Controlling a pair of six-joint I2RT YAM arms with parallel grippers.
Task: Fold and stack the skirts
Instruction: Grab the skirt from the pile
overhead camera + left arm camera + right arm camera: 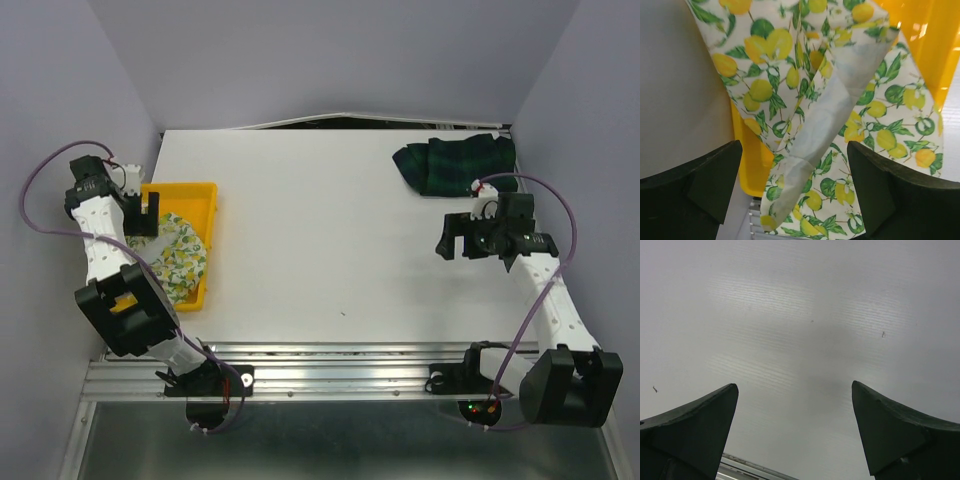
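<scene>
Left gripper spread above lemon skirt, skirt bunched in yellow tray at left edge, long axis near-to-far, right gripper spread over table, plaid skirt at far right corner, lengthwise along far edge

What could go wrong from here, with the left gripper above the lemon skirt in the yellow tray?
1. The lemon skirt lies bunched in overlapping folds. The open left gripper may pinch only one layer, or catch the yellow tray and drag it.
2. The plaid skirt sits crumpled near the table's far edge. The open right gripper is apart from it, and a careless reach might push it off.
</scene>
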